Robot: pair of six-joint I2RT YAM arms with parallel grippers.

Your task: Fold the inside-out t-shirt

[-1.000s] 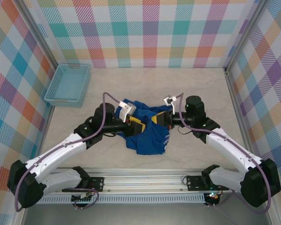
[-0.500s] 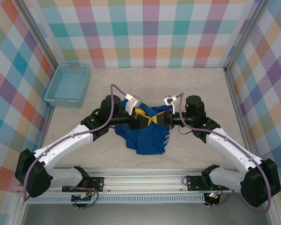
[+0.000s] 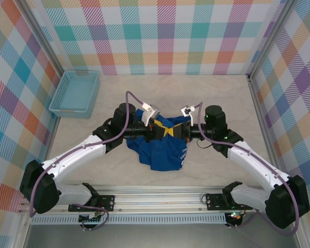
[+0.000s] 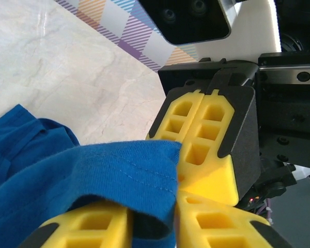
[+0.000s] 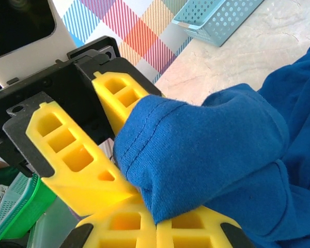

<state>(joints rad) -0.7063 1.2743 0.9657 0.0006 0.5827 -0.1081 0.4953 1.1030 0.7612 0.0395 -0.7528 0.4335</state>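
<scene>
Mid tabletop: right gripper pinches the t-shirt hem, left gripper sits round it, bite unclear. Early release could drop it

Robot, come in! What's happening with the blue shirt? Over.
Right gripper shut on the t-shirt hem. Left gripper jaws around the cloth beside it, grip unclear. Cloth bunched mid-table, not folded yet. Basket far left, out of the way.

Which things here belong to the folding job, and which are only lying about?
Job: t-shirt; left gripper; right gripper, both at the cloth.
Lying about: basket, at the table's far left.
</scene>
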